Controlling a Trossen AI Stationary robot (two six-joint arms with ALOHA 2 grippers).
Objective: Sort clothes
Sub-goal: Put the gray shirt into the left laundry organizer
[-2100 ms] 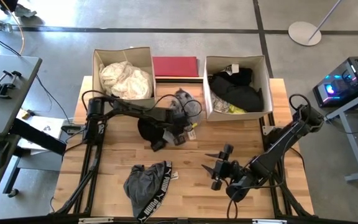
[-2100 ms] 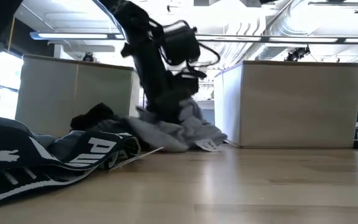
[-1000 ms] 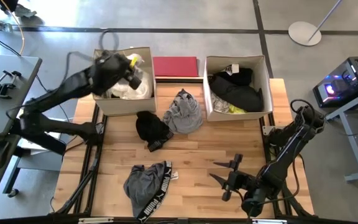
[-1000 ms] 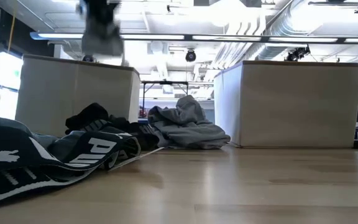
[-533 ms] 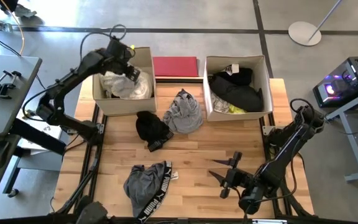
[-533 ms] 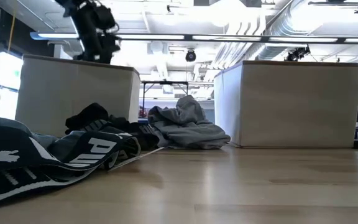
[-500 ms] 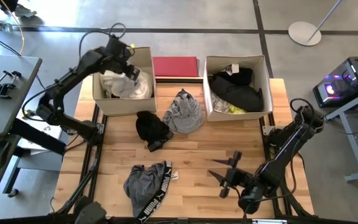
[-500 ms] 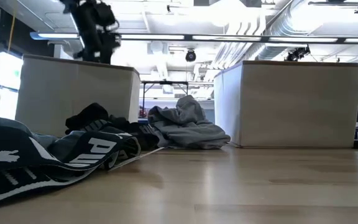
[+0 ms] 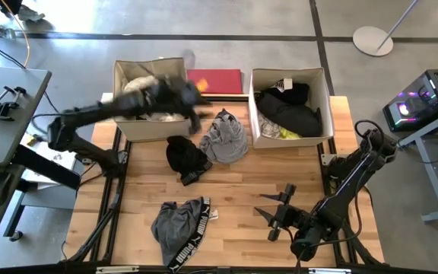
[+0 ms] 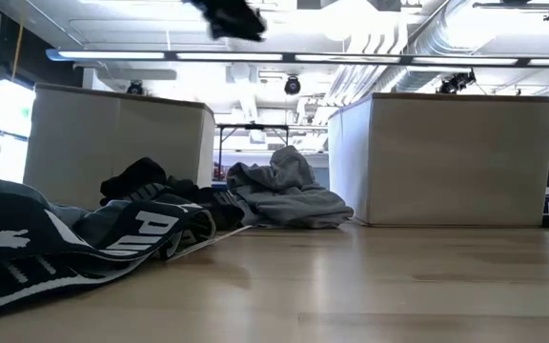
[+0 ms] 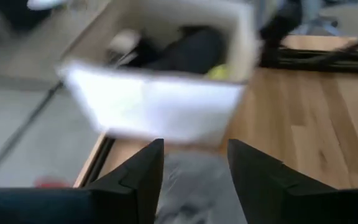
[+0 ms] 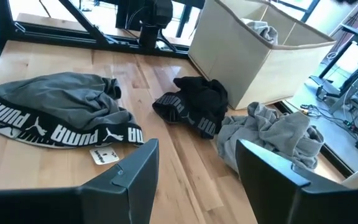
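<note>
One grey garment (image 9: 223, 137) lies on the table just below the left gripper (image 9: 194, 103), whose empty fingers (image 11: 138, 174) are spread.

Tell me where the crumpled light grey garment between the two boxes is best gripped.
Probably the raised peak of the crumpled light grey garment, taken from straight above: the low view shows its folds humped highest there, with the black garment lying beside it.

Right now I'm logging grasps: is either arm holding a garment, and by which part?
Nothing is held: both the left gripper and right gripper show open, empty jaws.
</note>
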